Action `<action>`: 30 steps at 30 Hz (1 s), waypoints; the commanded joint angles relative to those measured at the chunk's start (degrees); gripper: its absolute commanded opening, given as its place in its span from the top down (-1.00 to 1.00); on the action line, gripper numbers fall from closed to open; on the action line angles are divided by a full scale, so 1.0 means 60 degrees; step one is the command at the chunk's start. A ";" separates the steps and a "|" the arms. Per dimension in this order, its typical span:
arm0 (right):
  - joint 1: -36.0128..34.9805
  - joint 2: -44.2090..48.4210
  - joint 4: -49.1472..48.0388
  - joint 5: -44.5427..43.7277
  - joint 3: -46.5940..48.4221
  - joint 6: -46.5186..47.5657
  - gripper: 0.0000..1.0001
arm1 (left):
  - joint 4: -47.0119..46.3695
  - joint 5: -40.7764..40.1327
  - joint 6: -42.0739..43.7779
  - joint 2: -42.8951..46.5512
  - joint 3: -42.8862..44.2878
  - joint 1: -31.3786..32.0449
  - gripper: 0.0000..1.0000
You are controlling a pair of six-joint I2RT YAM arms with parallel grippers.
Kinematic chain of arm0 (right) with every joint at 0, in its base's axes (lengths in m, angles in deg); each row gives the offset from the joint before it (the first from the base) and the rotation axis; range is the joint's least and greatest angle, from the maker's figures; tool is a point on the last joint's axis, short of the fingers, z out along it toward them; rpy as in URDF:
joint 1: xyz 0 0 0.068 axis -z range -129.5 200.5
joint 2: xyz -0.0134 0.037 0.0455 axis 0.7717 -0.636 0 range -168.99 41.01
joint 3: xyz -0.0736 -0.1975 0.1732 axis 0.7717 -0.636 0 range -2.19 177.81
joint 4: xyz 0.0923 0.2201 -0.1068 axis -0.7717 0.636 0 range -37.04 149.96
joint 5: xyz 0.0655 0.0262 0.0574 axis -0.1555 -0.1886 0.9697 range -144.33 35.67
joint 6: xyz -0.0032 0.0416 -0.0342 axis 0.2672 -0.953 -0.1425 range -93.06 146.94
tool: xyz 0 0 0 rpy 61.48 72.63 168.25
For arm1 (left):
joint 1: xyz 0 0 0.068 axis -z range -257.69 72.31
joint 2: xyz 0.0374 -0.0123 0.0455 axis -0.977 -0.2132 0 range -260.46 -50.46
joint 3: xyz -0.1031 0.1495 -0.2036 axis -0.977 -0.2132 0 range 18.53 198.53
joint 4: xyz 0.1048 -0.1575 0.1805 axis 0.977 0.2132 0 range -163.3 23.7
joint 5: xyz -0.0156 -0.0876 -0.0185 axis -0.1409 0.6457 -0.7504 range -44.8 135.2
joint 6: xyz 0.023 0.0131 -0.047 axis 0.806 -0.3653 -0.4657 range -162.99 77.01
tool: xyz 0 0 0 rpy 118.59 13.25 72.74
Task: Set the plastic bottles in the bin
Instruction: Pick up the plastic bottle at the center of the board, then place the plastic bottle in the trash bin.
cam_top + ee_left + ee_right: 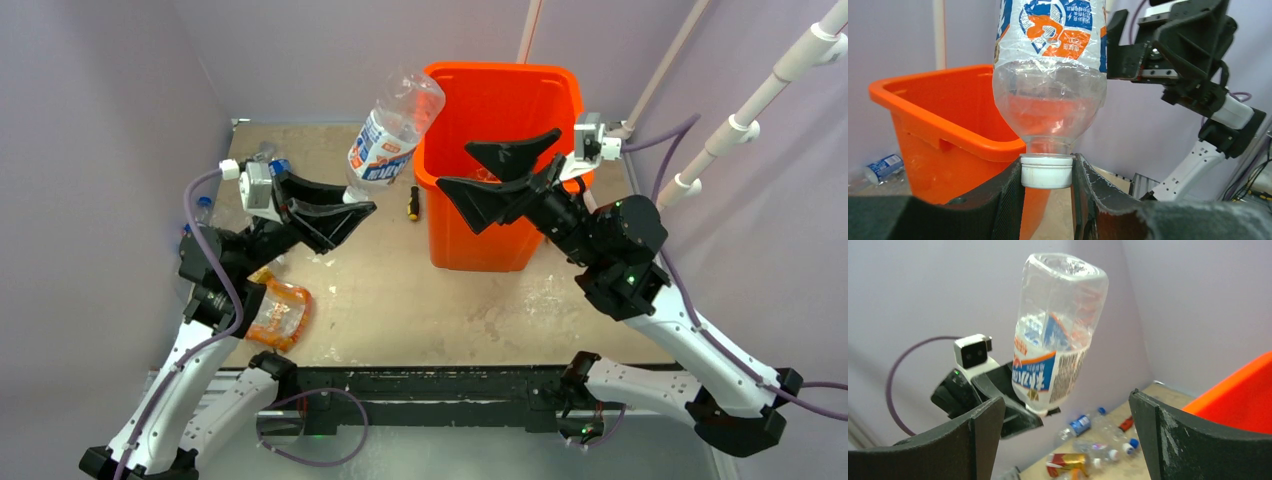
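Your left claw point(1047, 176) is clenched on the white cap point(1046, 171) of a bottle point(395, 125). One finger presses each side of the cap, and the neck rises just above them. The bottle stands upside down, base up, clear of the table point(420, 300). It is see-through and dented, with a blue, orange and white label. From above, it leans away from your claw toward the bin point(480, 240), and its base shows level with the bin's left rim. Whether it is over the opening or just beside it, you cannot tell from these views.

Your right claw point(452, 166) is spread wide with nothing in it. It hangs above the near left part of the bin and points left at the held bottle.

The orange bin stands upright at the far middle of the table. A small dark tool point(413, 203) lies just left of its base. A crushed bottle with an orange label point(278, 312) lies on the table under your left arm. More bottles point(1093, 440) lie scattered in the far left corner.
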 commanded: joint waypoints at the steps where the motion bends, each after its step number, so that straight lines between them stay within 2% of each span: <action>1: -0.0002 -0.0467 -0.1806 0.0463 0.0370 -0.1343 -0.98 | -0.0992 0.0710 -0.0376 0.0440 -0.0318 -0.0022 1.00; 5: -0.0002 -0.1107 -0.3028 0.0716 0.0628 -0.2203 -0.98 | -0.0814 0.0558 -0.0157 0.0615 -0.0313 -0.0022 1.00; 8: -0.0002 -0.1553 -0.3805 0.1500 0.0746 -0.2994 -0.98 | -0.0782 0.0610 -0.0085 0.0638 -0.0297 -0.0022 1.00; 18: -0.0002 -0.2624 -0.4594 0.1882 0.1353 -0.3896 -0.98 | -0.0189 0.0450 0.0526 0.0682 -0.0204 -0.0022 1.00; 27: -0.0016 -0.3516 -0.4394 0.1997 0.2135 -0.4257 -0.98 | -0.0786 0.0583 0.0043 0.0570 -0.0430 -0.0022 1.00; 30: -0.0016 -0.3767 -0.3697 0.2006 0.2673 -0.4106 -0.98 | -0.0673 0.0517 0.0118 0.0607 -0.0438 -0.0022 1.00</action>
